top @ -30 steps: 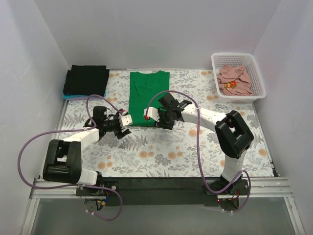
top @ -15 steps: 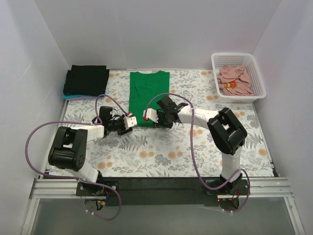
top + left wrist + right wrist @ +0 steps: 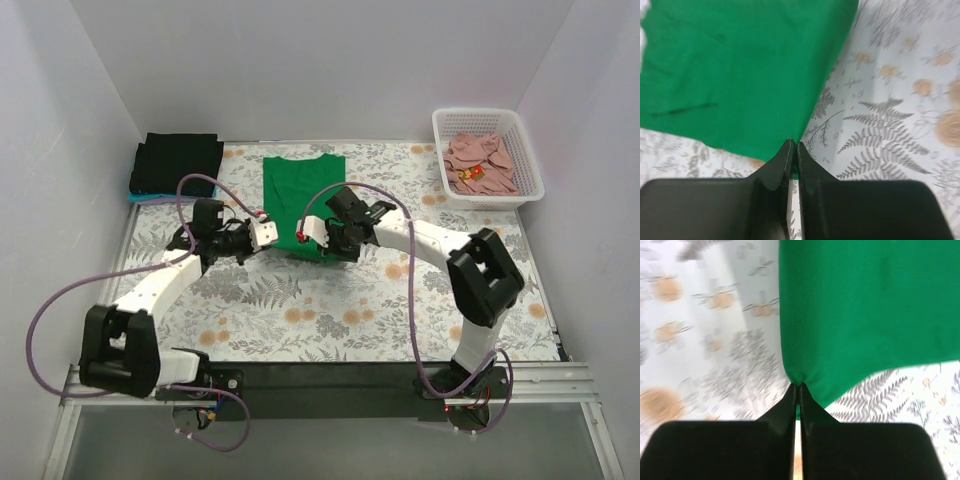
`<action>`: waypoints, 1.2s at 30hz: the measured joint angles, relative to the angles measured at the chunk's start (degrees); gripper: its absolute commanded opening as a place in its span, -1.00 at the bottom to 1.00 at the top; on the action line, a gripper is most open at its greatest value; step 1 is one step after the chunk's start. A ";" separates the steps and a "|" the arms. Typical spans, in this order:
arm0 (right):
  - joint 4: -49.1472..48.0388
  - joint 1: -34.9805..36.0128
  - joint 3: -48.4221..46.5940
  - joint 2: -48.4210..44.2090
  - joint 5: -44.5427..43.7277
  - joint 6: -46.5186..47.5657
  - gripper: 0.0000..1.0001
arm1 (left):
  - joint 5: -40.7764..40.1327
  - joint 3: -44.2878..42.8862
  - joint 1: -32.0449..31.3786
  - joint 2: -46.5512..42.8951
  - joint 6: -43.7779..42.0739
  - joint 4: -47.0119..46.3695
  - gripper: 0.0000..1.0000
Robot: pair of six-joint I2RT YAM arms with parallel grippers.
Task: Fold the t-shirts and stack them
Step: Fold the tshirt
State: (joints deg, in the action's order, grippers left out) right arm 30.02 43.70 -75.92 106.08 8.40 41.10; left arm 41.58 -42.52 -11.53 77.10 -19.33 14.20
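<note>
A bright green t-shirt (image 3: 300,190) lies lengthwise on the flowered table, neck to the back. My left gripper (image 3: 263,233) is shut on its near left corner, and my right gripper (image 3: 318,238) is shut on its near right corner. In the left wrist view the black fingertips (image 3: 789,150) pinch the green t-shirt (image 3: 740,65) at its corner. The right wrist view shows the gripper (image 3: 798,386) bunching a corner of the green t-shirt (image 3: 865,305). A folded black t-shirt (image 3: 180,162) rests on a light blue one (image 3: 136,197) at the back left. A dusty pink t-shirt (image 3: 478,162) sits crumpled in the basket.
The white lattice basket (image 3: 478,113) stands at the back right. White walls close in the table on three sides. Purple cables loop from both arms over the near half of the flowered cloth (image 3: 330,310).
Both grippers went from open to shut on the green t-shirt's near corners. The left gripper then drew back a little toward the far side, and the hem has risen off the table.
</note>
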 measured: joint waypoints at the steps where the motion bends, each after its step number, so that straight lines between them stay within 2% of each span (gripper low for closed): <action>1: 1.70 -0.02 -0.04 -1.97 1.22 -0.26 -0.97 | 1.01 -1.44 0.00 -2.58 0.02 2.99 -1.00; 9: 14.14 1.40 0.72 -20.13 9.60 0.13 -0.97 | 8.50 -5.31 -0.17 -20.63 -1.86 30.12 -1.00; 14: 20.57 4.90 0.76 -23.76 12.48 0.70 -0.97 | 11.37 -9.70 -0.37 -24.50 -0.79 43.56 -1.00; 18: 23.85 5.81 -0.59 -22.99 13.53 1.22 -0.97 | 12.00 -12.41 -0.39 -24.52 2.34 47.04 -1.00; 23: 25.64 3.61 -7.30 -16.63 12.22 4.83 -0.97 | 11.47 -15.98 0.55 -16.48 6.23 47.12 -1.00; 28: 25.83 -1.05 -19.78 -4.39 12.22 8.48 -0.97 | 13.57 -20.96 8.39 -2.49 6.75 44.37 -1.00; 36: 23.37 -3.91 -36.30 17.94 12.85 10.36 -0.97 | 12.09 -22.47 14.12 16.48 7.98 32.09 -1.00</action>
State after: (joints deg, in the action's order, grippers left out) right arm 53.39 39.79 -112.22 124.03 21.26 51.46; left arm 53.67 -64.99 2.59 93.58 -11.35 46.28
